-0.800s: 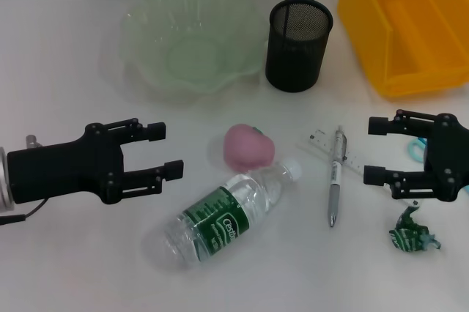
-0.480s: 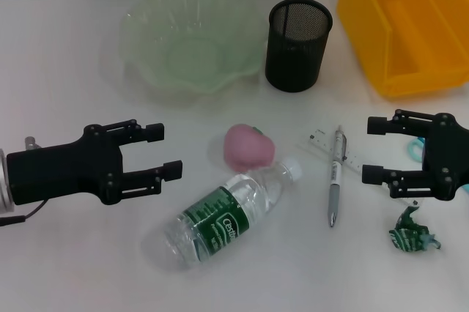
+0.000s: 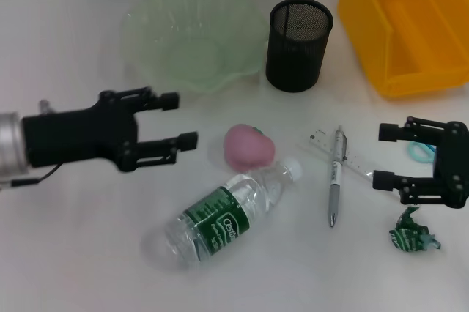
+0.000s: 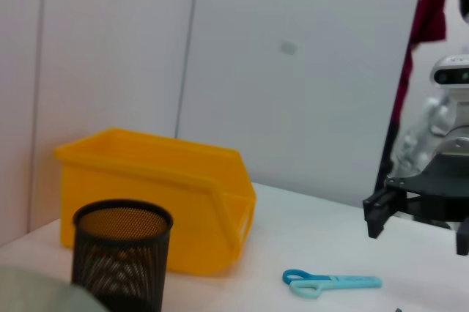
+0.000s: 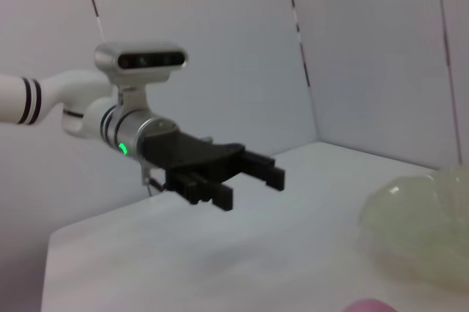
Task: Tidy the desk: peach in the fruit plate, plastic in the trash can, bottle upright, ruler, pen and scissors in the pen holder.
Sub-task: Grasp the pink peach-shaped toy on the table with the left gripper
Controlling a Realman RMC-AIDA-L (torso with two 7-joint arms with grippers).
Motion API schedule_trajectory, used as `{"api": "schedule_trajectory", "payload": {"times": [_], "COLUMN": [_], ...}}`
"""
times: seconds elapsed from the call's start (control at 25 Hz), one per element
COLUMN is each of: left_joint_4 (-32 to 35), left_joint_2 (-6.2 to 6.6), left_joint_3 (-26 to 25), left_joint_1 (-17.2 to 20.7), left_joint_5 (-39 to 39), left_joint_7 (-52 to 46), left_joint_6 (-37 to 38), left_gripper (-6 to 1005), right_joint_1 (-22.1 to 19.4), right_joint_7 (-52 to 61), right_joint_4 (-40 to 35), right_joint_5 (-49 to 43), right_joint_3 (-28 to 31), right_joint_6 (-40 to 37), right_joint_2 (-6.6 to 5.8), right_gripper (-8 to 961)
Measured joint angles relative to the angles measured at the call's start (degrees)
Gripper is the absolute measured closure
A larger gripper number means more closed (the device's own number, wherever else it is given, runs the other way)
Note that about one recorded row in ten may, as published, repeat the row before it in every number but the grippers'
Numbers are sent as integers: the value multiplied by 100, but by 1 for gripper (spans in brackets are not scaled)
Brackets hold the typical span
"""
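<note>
A pink peach [image 3: 249,145] lies mid-table, touching the cap end of a clear bottle [image 3: 223,212] with a green label that lies on its side. My left gripper [image 3: 181,119] is open, just left of the peach. A pen [image 3: 335,174] lies across a clear ruler [image 3: 344,153]. Light blue scissors [image 3: 419,150] lie partly hidden behind my right gripper [image 3: 382,156], which is open right of the pen; the scissors show whole in the left wrist view [image 4: 331,282]. Crumpled green plastic [image 3: 414,233] lies below it. The green fruit plate [image 3: 193,38] and black mesh pen holder [image 3: 297,45] stand at the back.
A yellow bin [image 3: 407,23] stands at the back right, also in the left wrist view [image 4: 157,194] beside the pen holder [image 4: 119,255]. The right wrist view shows my left gripper [image 5: 249,176] across the table and the plate's edge [image 5: 421,224].
My left gripper has moved up and to the right, closer to the peach. My right gripper has shifted a little right and down. The objects have not moved.
</note>
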Motion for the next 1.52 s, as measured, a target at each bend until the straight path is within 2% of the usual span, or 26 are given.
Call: {"api": "schedule_trajectory", "payload": {"times": [0.08, 0.12, 0.24, 0.32, 0.44, 0.52, 0.6, 0.64, 0.76, 0.84, 1.32, 1.44, 1.48, 1.52], "left_joint_4": [54, -20, -56, -289, -289, -369, -369, -490, -690, -1031, -1275, -1278, -1335, -1335], "left_joint_2": [-6, -14, -18, -24, -24, -31, -31, -39, -40, -35, -33, -35, -39, -39], "left_joint_3": [27, 305, 423, 1032, 1032, 1564, 1564, 1775, 1820, 1834, 2074, 2183, 2390, 2390], "left_joint_1": [-122, -700, -800, -1167, -1167, -1282, -1282, -1343, -1451, -1657, -1896, -1934, -2006, -2006], "left_joint_5": [-3, 235, 286, 360, 360, 430, 430, 430, 431, 431, 432, 432, 435, 435], "left_joint_7": [-16, -188, -207, -300, -300, -497, -497, -540, -558, -577, -695, -697, -729, -729], "left_joint_6": [-65, -555, -707, -1354, -1354, -2039, -2039, -2426, -2605, -2863, -3111, -3190, -3323, -3323], "left_gripper": [280, 281, 283, 285, 288, 289, 291, 292, 295, 296, 307, 309, 310, 342], "right_joint_1": [-88, -126, -216, -265, -307, -317, -321, -321, -322, -324, -317, -319, -319, -319], "right_joint_7": [6, 15, 51, 62, 73, 78, 80, 82, 114, 129, 133, 133, 133, 133], "right_joint_4": [-23, -35, -40, -41, -40, -40, -40, -40, -40, -40, -37, -28, -28, -24], "right_joint_5": [11, 18, 32, 34, 40, 42, 42, 42, 42, 42, 42, 42, 42, 42], "right_joint_3": [17, 36, 81, 88, 91, 91, 90, 89, 87, 87, 86, 87, 87, 87], "right_joint_6": [-1, -4, -12, -13, -15, -17, -18, -18, -19, -19, 27, 31, 31, 33], "right_joint_2": [-15, -26, -57, -64, -67, -68, -69, -70, -72, -73, -73, -73, -73, -73], "right_gripper": [134, 134, 134, 134, 134, 134, 134, 134, 134, 134, 134, 135, 135, 135]}}
